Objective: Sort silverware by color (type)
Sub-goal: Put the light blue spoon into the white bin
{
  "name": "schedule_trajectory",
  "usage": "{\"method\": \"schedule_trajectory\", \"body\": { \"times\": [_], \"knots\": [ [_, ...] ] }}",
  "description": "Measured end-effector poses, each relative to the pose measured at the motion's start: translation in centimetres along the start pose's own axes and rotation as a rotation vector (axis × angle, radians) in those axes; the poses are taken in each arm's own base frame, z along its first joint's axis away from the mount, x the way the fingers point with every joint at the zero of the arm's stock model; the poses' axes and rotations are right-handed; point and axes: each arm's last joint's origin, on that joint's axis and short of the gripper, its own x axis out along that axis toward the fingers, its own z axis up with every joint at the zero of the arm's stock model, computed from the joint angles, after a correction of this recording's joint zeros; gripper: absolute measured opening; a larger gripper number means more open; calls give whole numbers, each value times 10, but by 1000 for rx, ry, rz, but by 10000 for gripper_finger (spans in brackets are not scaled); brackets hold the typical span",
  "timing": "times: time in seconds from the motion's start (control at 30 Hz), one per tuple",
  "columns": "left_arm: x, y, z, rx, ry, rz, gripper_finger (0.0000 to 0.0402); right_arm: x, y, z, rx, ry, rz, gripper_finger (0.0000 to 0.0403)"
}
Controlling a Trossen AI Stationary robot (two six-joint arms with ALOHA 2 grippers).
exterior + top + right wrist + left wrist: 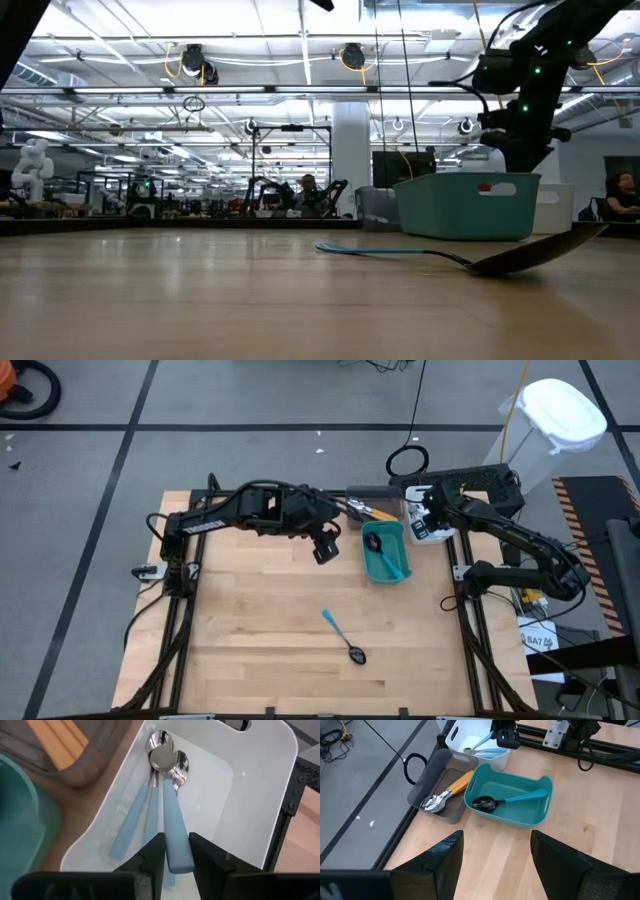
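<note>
My right gripper (177,856) is over the white bin (250,785) at the table's far right and is shut on a light-blue-handled spoon (169,805). Three more light-blue-handled spoons (137,815) lie in that bin. My left gripper (495,852) hangs open above the table, near the teal bin (542,815), touching nothing. That bin holds a dark-headed spoon (507,800) with a teal handle. Orange-handled spoons (445,795) lie in the gray bin (427,775). One blue-handled, dark-headed spoon (345,638) lies flat on the table's middle. My right gripper pinches the light-blue spoon by the free end of its handle (176,847) between its two fingers, which lie along the spoon. The silver head (161,756) points away from the fingers, over the heads of the spoons in the white bin; whether it rests on them I cannot tell.
The three bins stand side by side at the table's far edge (385,550), between the two arms. Bare wood lies around the lone spoon (470,258). A black frame (470,650) runs along the table's left and right sides. People sit in the room beyond (620,195).
</note>
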Motion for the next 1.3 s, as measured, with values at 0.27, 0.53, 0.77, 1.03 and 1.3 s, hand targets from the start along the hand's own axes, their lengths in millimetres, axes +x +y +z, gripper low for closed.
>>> {"method": "schedule_trajectory", "body": {
  "times": [0.27,0.53,0.77,1.03,1.3],
  "knots": [
    [-2,-5,-1,3,-1,-10,230,3,1,-3,-48,49,-5,83],
    [-2,-7,-1,3,-1,-16,230,4,1,-2,-46,50,-6,84],
    [-2,-7,-1,1,-1,-16,230,8,2,-2,-53,74,-18,84],
    [-2,-7,-1,-11,-1,-17,230,14,4,-2,-66,100,-35,85],
    [-2,-7,-1,-11,0,-18,230,20,5,-1,-50,122,-39,85]
  ]
}}
